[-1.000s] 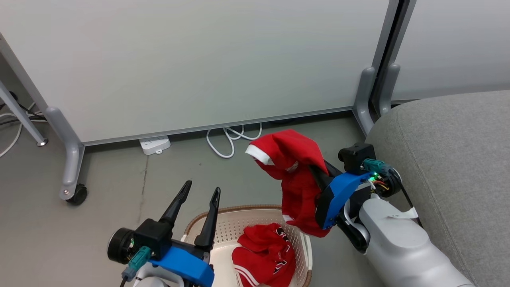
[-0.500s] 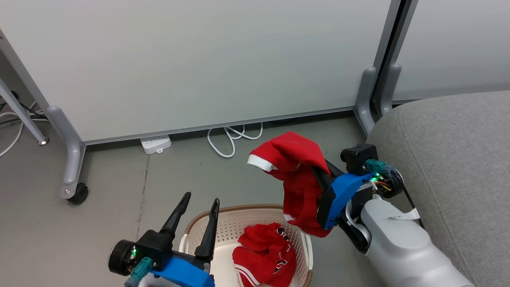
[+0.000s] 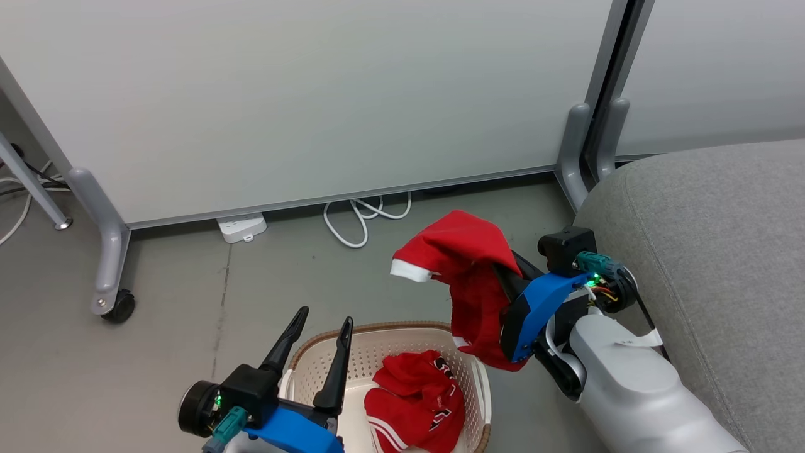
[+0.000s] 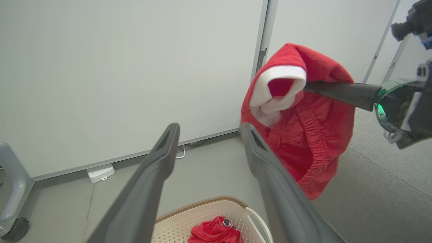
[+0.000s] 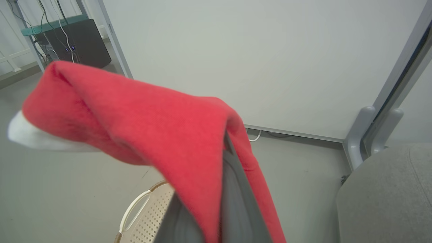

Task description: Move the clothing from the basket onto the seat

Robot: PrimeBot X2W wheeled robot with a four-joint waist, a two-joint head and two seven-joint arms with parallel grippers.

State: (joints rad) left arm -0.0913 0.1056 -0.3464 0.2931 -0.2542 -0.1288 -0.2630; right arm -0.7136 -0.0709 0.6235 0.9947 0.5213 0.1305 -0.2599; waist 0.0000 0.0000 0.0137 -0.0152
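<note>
Right hand (image 3: 506,283) pinches 1 loosely draped garment (image 3: 468,264); swinging to seat (image 3: 723,251) at 3 o'clock could shed it; left hand (image 3: 324,314) spread.

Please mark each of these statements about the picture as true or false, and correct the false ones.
1. The right gripper is shut on a red garment and holds it up in the air. True.
2. The basket is empty. False: a second red garment lies inside it.
3. The left gripper has its fingers apart and holds nothing. True.
4. The held red garment lies on the grey seat. False: it hangs from the right gripper's fingers, to the left of the seat.
5. A white power strip lies on the floor at the foot of the white panel. True.
</note>
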